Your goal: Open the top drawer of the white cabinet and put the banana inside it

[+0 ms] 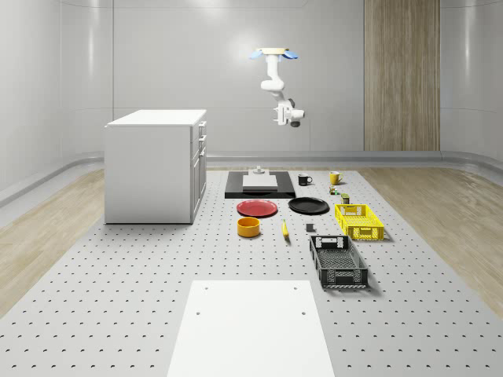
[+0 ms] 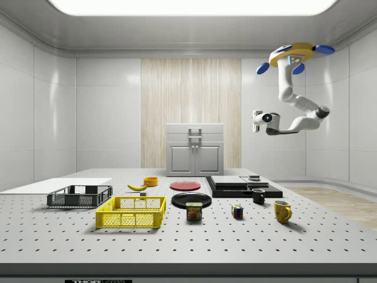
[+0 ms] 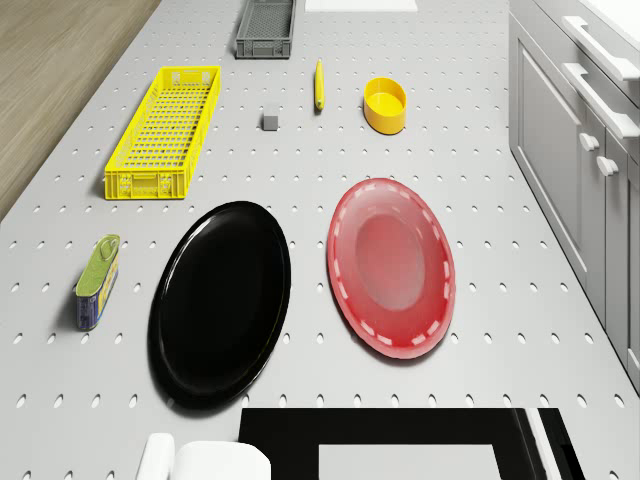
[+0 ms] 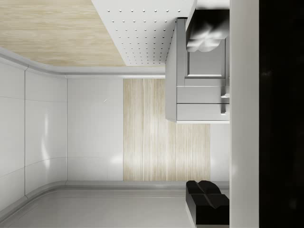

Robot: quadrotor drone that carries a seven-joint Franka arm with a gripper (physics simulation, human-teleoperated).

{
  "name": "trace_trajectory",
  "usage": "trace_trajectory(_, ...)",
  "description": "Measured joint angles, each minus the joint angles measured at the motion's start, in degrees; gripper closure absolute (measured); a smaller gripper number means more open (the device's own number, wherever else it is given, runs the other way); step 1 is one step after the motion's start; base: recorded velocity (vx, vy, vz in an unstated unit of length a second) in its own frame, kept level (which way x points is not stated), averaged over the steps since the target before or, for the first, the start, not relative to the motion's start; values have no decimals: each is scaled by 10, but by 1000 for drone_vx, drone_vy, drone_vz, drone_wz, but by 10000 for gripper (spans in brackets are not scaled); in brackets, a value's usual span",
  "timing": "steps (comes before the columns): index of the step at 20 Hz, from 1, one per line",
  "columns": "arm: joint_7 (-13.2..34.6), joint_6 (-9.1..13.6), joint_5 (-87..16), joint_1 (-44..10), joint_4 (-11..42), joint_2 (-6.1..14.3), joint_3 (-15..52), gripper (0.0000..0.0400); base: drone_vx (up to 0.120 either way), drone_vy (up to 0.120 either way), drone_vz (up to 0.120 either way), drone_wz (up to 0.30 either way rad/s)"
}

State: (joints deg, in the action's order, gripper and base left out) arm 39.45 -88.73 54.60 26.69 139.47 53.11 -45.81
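the flying drone (image 1: 275,53) hovers high in the air, near the top middle of the whole-scene view, above the black flat base (image 1: 260,188) at the far end of the grey table with holes (image 1: 118,298). its white arm (image 1: 272,82) hangs down and bends sideways. the gripper (image 2: 255,121) points at the white cabinet with grey drawers (image 1: 156,165), well apart from it. i cannot tell if the claw is open or closed. the top drawer (image 2: 195,134) looks shut. the small yellow banana (image 1: 284,228) lies on the table in the middle, between the round orange bowl (image 1: 248,227) and the yellow plastic basket (image 1: 358,221), near the red plate (image 1: 257,208).
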Motion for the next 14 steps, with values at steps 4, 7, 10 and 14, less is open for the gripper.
trace_trajectory(4,6,-10,-7,11,1,10,-5,0,120,-120,0,0)
trace_trajectory(7,10,-17,-12,20,2,17,-8,0,120,-120,0,0)
trace_trajectory(10,15,-24,-18,27,3,24,-12,0,120,-120,0,0)
trace_trajectory(14,20,-33,-25,37,4,33,-15,0,120,-110,0,0)
